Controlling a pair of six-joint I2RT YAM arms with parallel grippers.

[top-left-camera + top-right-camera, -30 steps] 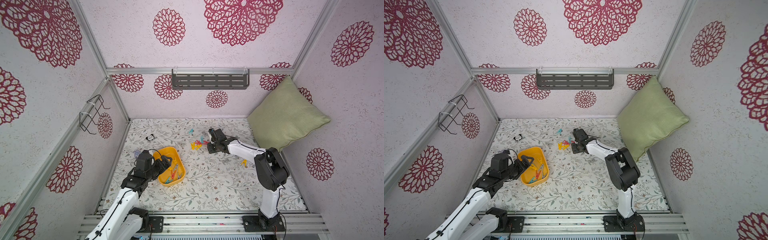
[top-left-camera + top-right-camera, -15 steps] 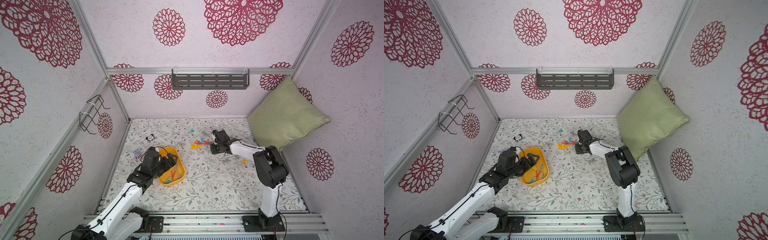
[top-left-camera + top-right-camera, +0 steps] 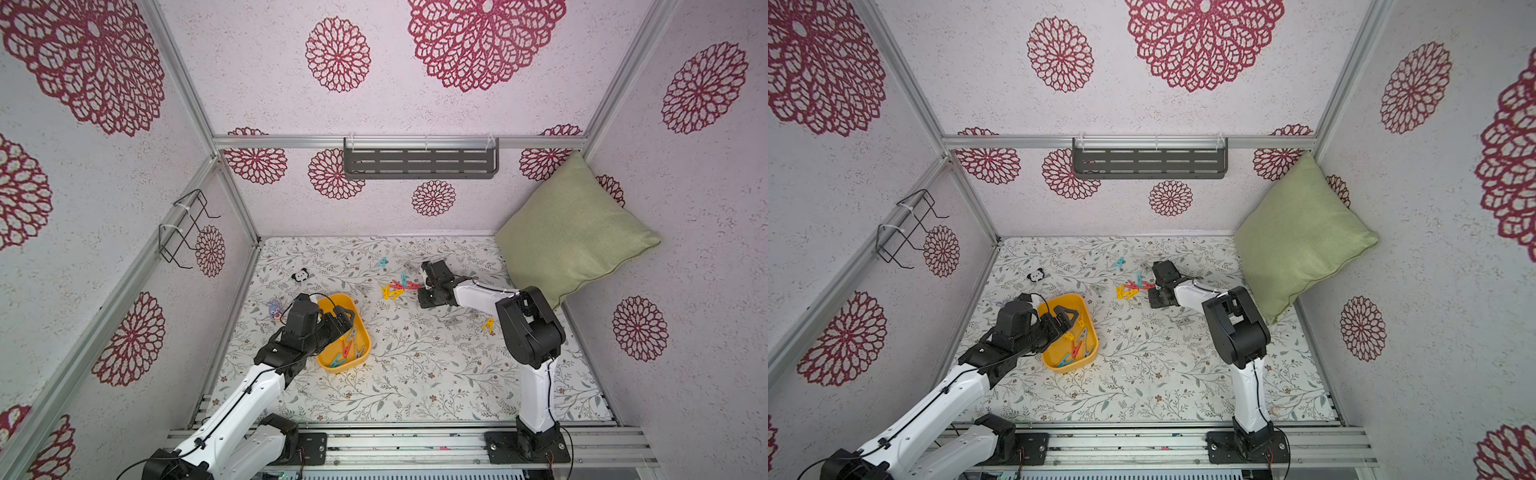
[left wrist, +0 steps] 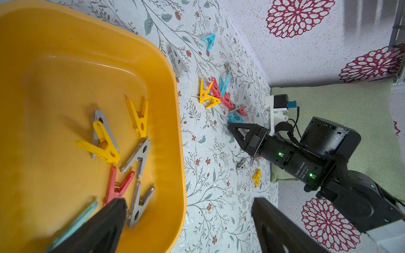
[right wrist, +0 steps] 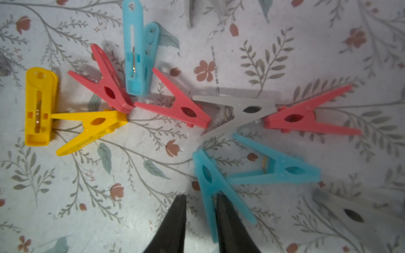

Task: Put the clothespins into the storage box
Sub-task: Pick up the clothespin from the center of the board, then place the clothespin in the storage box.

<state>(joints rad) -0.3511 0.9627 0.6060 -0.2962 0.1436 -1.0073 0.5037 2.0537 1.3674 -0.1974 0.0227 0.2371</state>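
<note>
We see the shallow yellow storage box [image 3: 343, 367], lidless, left of centre in both top views, several clothespins [image 4: 105, 146] flat inside, yellow, grey, red, teal, loose clothespins [image 3: 399, 287] clustered mid-frame, touching, one yellow stray lower right.

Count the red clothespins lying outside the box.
3 red clothespins: one by the yellow pins, one touching the grey pin, one beyond it. More may hide under the right arm.

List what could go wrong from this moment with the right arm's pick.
1. The right tool straddles just one leg of a teal clothespin; it may swivel or slip out.
2. A second teal clothespin and a grey clothespin lie right beside it and might get dragged.
3. The left tool hangs open over the storage box, possibly blocking the drop.
</note>
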